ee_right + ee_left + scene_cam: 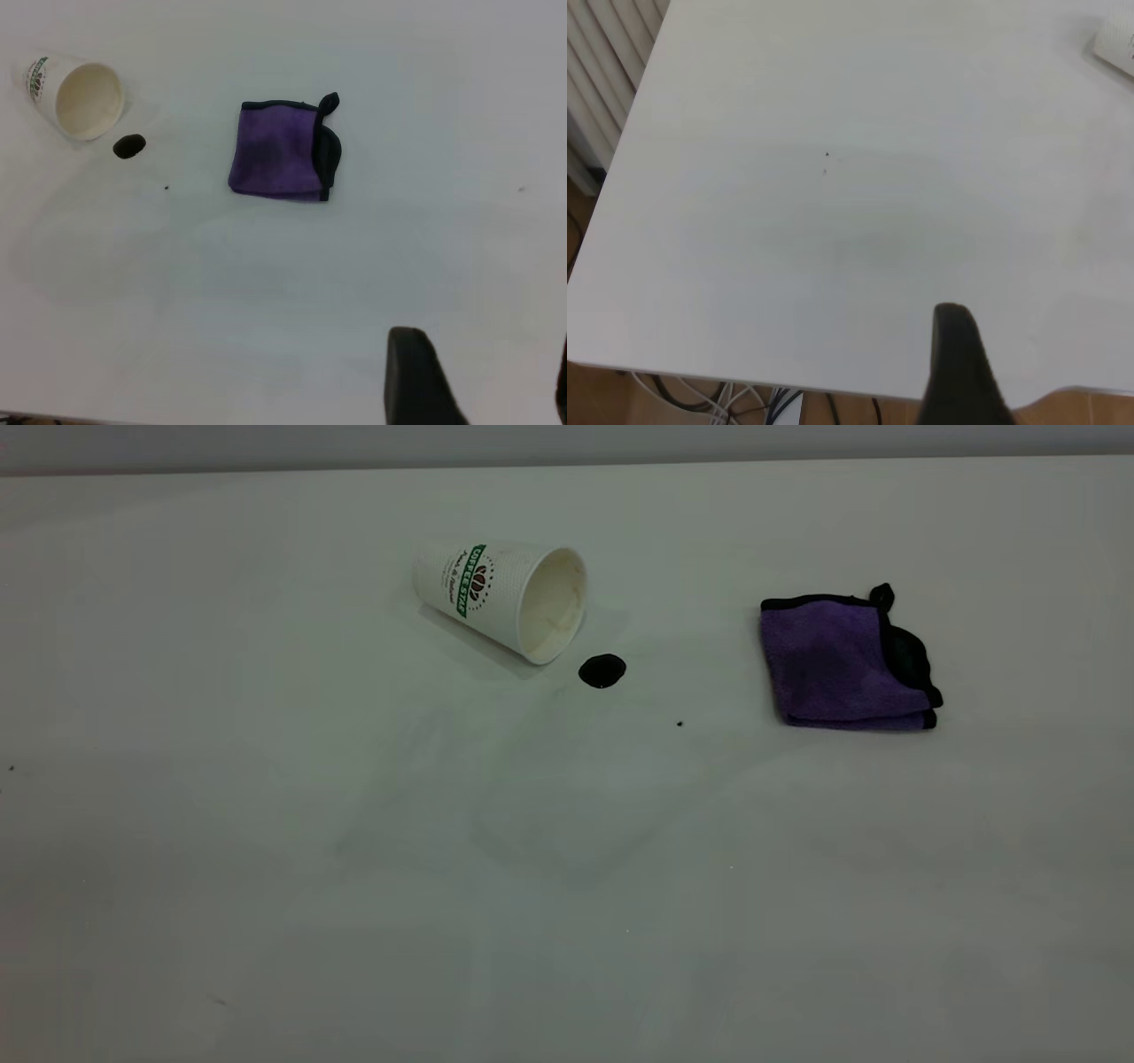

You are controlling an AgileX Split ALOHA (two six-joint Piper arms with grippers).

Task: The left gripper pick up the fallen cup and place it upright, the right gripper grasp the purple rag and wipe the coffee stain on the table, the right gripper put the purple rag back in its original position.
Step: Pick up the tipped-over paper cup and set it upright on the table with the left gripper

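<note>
Fallen cup (496, 598): white ribbed paper cup lying on its side on the table, towards the far middle in the exterior view. Its cream inside and open mouth face the camera and slightly right. A green-and-brown logo band runs round its wall.

Coffee stain (602, 670): small glossy black blot on the table, just beside the rim of the cup's mouth, on the side towards the rag. It is close to the cup; whether they touch cannot be told.

Black speck (679, 724): tiny dot nearer the camera, between the stain and the rag.

Purple rag (842, 660): folded fluffy cloth with black edging, lying flat well to the right of the cup and stain, touching neither.

Table (354, 868): plain white top carrying all of these.

Left gripper (961, 372): seen only in the left wrist view, where one dark finger shows above bare table near the table's edge, far from the cup. It is open.

Right gripper (483, 381): seen only in the right wrist view, above bare table, well apart from the rag. One dark finger (416, 376) and a sliver of the other show, spread wide and holding nothing.
</note>
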